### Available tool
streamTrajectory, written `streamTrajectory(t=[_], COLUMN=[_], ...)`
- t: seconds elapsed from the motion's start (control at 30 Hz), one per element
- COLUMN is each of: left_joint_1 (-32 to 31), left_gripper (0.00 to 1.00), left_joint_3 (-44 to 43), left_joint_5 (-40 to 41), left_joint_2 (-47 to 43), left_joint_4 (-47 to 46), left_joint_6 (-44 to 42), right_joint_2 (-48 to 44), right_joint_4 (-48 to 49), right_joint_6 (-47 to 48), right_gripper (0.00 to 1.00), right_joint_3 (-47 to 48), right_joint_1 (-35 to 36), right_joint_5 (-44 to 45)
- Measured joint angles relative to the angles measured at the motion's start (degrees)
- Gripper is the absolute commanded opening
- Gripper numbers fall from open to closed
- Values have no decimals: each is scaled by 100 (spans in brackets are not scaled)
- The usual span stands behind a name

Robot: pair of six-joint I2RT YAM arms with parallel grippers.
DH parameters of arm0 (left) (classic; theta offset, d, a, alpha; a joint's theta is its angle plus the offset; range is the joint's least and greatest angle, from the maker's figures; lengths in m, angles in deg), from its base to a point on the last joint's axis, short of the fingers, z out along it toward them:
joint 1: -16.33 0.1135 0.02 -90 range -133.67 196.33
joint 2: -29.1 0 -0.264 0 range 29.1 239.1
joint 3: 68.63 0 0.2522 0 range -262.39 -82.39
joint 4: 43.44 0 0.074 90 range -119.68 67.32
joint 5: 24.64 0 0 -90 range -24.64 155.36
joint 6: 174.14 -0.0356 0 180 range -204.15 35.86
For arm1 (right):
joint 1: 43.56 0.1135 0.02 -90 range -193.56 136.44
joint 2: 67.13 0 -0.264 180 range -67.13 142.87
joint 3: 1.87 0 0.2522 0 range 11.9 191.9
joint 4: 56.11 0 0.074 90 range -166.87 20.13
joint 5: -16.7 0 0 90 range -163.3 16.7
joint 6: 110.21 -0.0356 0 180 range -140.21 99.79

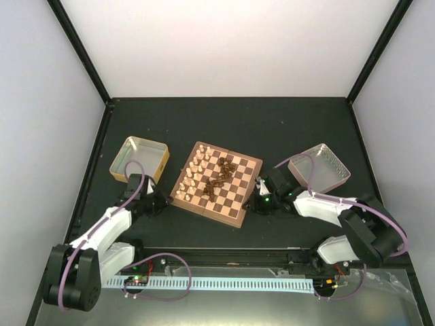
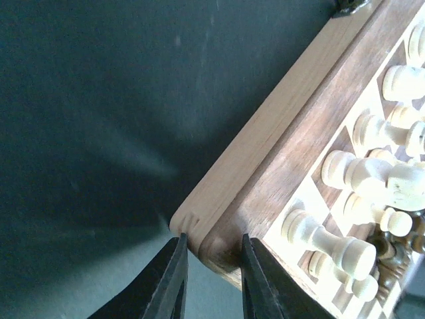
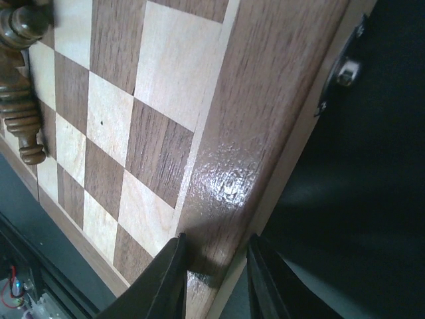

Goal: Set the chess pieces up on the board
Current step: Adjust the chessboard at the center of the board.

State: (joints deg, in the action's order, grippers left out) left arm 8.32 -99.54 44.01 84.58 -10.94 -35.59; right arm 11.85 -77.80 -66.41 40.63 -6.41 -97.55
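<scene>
Our left pincer point(image 2: 212, 244) is clenched on the near-left corner of the board point(image 1: 239, 198), and our right pincer point(image 3: 217, 247) clamps the rim on the opposite side. The board lies flat on the worktop point(image 1: 272, 122). The cream pieces point(image 1: 193, 178) sit in rows along its left side, and the dark pieces point(image 1: 220, 178) are heaped mid-board. If we pull unevenly, the board could tilt or jerk and scatter the chessmen. We also risk either thin rim hold slipping.
</scene>
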Motion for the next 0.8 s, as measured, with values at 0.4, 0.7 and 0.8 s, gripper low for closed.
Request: streamTrajectory(t=[0.4, 0.7, 0.8], left_joint_1=[17, 17, 7], left_gripper=[22, 24, 25], left_joint_3=[-892, -1097, -1123], left_joint_5=[1023, 1493, 1663], left_joint_2=[1248, 997, 476], left_joint_4=[-254, 48, 358], left_joint_6=[-660, -938, -1016], right_joint_2=[455, 286, 13], right_joint_4=[730, 157, -376], right_joint_6=[-518, -352, -160], right_gripper=[19, 36, 41], right_joint_3=[142, 442, 726], right_joint_1=[374, 520, 562], right_joint_5=[46, 776, 1331])
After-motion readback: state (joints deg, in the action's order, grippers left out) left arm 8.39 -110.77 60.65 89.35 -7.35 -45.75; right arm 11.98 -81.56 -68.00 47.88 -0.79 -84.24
